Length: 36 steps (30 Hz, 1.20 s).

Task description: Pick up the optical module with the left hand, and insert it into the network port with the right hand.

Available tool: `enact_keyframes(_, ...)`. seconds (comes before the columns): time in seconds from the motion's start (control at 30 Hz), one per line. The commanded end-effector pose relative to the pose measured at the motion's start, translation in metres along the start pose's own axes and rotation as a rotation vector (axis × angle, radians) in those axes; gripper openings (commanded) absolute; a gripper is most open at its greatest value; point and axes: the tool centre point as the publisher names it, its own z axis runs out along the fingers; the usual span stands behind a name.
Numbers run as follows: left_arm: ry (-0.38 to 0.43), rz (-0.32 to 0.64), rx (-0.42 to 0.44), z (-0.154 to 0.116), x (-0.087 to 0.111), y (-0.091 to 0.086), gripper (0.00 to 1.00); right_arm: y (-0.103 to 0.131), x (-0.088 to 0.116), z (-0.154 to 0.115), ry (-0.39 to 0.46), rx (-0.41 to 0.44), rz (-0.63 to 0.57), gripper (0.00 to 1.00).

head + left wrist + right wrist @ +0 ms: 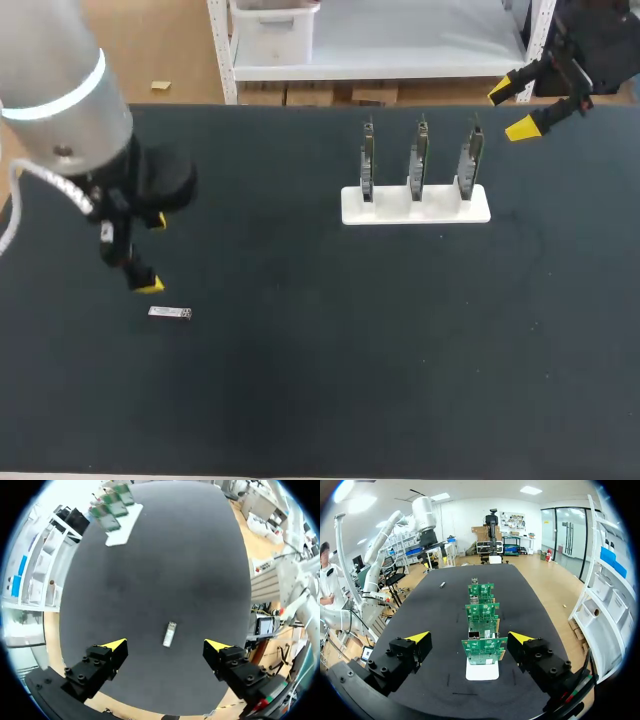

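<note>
The optical module (170, 313), a small silver bar, lies flat on the black table near its left front. My left gripper (152, 254) hangs open just above and behind it; in the left wrist view the module (169, 634) lies ahead of the open gripper (166, 646), roughly centred between the yellow tips. Three green network cards (420, 160) stand upright in a white base (415, 205) at the back right. My right gripper (510, 110) is open, raised behind the rightmost card. In the right wrist view the cards (482, 612) stand in a row ahead of the gripper (470, 638).
The black table (350, 340) runs wide between the module and the white base. My left arm (402, 520) shows at the far end of the table in the right wrist view, with the module (442, 584) lying below it.
</note>
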Motion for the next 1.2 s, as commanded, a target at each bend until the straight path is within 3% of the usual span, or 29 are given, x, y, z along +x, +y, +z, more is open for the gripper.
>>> enact_keyframes(0.03, 0.008, -0.001, 0.007, 0.018, 0.004, -0.004, 1.00, 0.002, 0.000, 0.000, 0.001, 0.005, -0.001, 1.00)
enact_keyframes(0.37, 0.068, 0.044, 0.069, 0.052, 0.017, -0.002, 1.00, 0.002, 0.000, 0.000, 0.001, 0.005, -0.001, 1.00)
enact_keyframes(0.6, 0.065, 0.068, 0.111, 0.072, 0.018, 0.001, 1.00, 0.002, 0.000, 0.000, 0.001, 0.005, -0.001, 1.00)
enact_keyframes(1.2, 0.091, 0.080, 0.115, 0.091, 0.025, -0.009, 1.00, 0.002, 0.000, 0.000, 0.001, 0.005, -0.001, 1.00)
